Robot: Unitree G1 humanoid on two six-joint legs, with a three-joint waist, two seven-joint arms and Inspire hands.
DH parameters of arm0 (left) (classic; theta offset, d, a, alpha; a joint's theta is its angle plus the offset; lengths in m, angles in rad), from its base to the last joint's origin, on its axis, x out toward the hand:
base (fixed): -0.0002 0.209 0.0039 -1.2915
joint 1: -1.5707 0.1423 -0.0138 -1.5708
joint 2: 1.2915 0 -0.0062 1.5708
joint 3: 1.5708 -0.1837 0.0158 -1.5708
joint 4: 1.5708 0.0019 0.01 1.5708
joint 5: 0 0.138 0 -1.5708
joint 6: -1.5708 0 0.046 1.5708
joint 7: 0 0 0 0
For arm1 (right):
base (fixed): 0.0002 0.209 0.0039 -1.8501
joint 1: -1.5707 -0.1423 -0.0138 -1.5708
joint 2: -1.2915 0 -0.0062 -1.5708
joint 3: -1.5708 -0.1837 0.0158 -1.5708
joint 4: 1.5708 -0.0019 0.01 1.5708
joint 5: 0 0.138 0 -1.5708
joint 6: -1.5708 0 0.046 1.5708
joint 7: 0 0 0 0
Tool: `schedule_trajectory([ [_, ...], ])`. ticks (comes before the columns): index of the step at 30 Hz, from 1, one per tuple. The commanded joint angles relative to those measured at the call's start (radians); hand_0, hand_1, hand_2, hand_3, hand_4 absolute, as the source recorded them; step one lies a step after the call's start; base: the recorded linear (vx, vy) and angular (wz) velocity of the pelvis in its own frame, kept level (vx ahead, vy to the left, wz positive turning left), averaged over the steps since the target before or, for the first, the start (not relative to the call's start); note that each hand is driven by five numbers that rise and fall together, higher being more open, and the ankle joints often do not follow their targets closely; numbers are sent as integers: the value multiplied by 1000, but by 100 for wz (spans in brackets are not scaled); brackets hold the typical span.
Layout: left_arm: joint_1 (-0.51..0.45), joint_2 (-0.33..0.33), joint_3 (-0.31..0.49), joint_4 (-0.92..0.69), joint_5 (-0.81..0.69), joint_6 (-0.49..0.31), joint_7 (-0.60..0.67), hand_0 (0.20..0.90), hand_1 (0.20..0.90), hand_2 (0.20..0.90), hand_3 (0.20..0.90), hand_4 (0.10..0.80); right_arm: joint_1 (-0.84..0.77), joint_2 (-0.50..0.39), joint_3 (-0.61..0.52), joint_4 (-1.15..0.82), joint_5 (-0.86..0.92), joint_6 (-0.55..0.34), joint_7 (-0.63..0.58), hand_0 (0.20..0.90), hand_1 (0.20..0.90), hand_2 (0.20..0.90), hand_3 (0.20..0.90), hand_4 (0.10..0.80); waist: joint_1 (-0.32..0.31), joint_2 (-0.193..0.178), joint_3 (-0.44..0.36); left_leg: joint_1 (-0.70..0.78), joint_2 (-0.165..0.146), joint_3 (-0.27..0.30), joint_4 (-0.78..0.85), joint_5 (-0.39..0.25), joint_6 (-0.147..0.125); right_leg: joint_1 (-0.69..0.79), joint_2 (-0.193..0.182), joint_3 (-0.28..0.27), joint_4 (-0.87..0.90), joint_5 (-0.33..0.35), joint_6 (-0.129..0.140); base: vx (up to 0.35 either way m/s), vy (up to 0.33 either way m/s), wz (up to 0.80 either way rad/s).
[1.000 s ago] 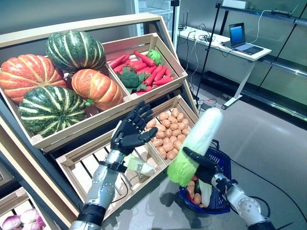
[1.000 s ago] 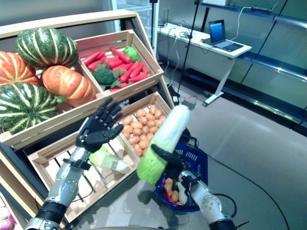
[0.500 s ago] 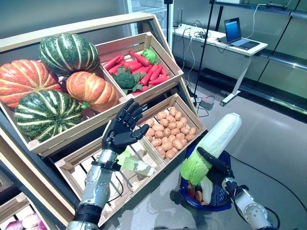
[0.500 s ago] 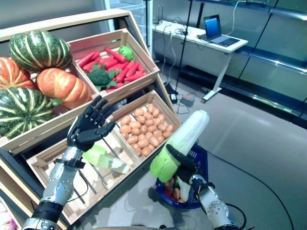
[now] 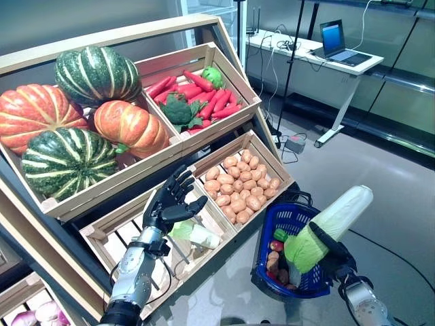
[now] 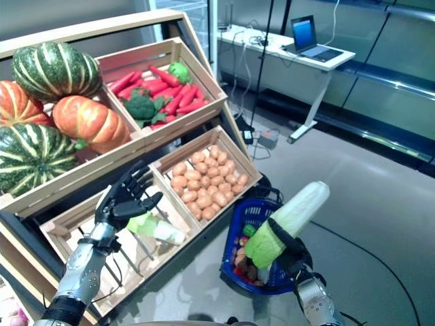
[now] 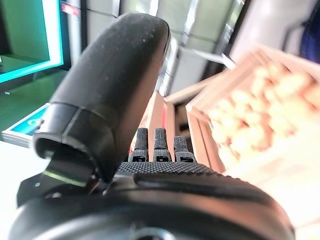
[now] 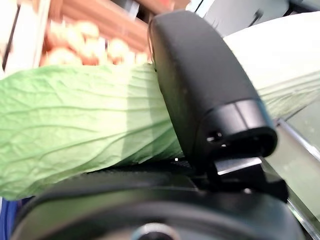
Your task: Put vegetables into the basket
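My right hand (image 5: pixel 334 250) is shut on a long napa cabbage (image 5: pixel 333 224), green at its leafy end and white at the other. It holds the cabbage tilted over the right rim of the blue basket (image 5: pixel 285 219) on the floor. The right wrist view shows the thumb (image 8: pixel 200 85) pressed across the green leaves (image 8: pixel 75 130). Small red and orange vegetables (image 5: pixel 274 260) lie in the basket. My left hand (image 5: pixel 170 202) is open, with straight fingers (image 7: pixel 156 145), above a pale green vegetable (image 5: pixel 194 234) in the lower left crate.
The wooden stand (image 5: pixel 204 170) with slanted crates rises left of the basket. A crate of potatoes (image 5: pixel 238 190) is right beside the basket. A desk with a laptop (image 5: pixel 336 42) stands at the back right, with bare grey floor (image 5: pixel 380 170) to the right.
My right hand has carried the cabbage to the right and down, across the basket to its right rim. My left hand has lowered toward the lower crate. The camera has shifted slightly.
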Motion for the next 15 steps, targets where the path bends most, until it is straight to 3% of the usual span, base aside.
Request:
schedule_trajectory([
  [1, -113, 92, 35, -13, 95, -106, 109, 900, 900, 900, 900, 800, -205, -93, -75, 18, -45, -131, -36, 300, 300, 300, 300, 400, 18, -8, 45, -37, -32, -46, 9, -41, 23, 28, 9, -55, 7, -52, -63, -38, 1, 5],
  [4, -185, 132, 1, -1, 156, -133, 251, 900, 900, 900, 900, 800, -325, -171, -39, 124, -62, -160, -64, 300, 300, 300, 300, 400, 29, 8, 101, -87, -40, -66, 9, -22, 19, -13, 8, -67, 7, -42, -70, -126, 12, 1],
  [7, -288, 163, -38, 18, 242, -99, 421, 900, 900, 900, 900, 800, -475, -226, 12, 223, -108, -182, -101, 300, 300, 300, 300, 400, 35, 18, 176, -146, -50, -85, 36, -7, 12, -60, 4, -79, 37, -45, -79, -183, 20, 16],
  [10, -379, 223, -81, 43, 333, -57, 509, 900, 900, 900, 900, 800, -580, -296, 63, 305, -171, -178, -97, 300, 300, 300, 300, 400, 48, 27, 256, -241, -58, -97, 135, -17, 2, -138, -4, -115, 134, -77, -89, -183, -26, 17],
  [15, -461, 289, -123, 90, 368, -19, 583, 900, 900, 900, 900, 800, -690, -377, 138, 406, -254, -188, -87, 300, 300, 300, 300, 400, 61, 29, 322, -386, -65, -105, 292, -44, -2, -265, -23, -158, 272, -118, -98, -173, -42, 21],
])
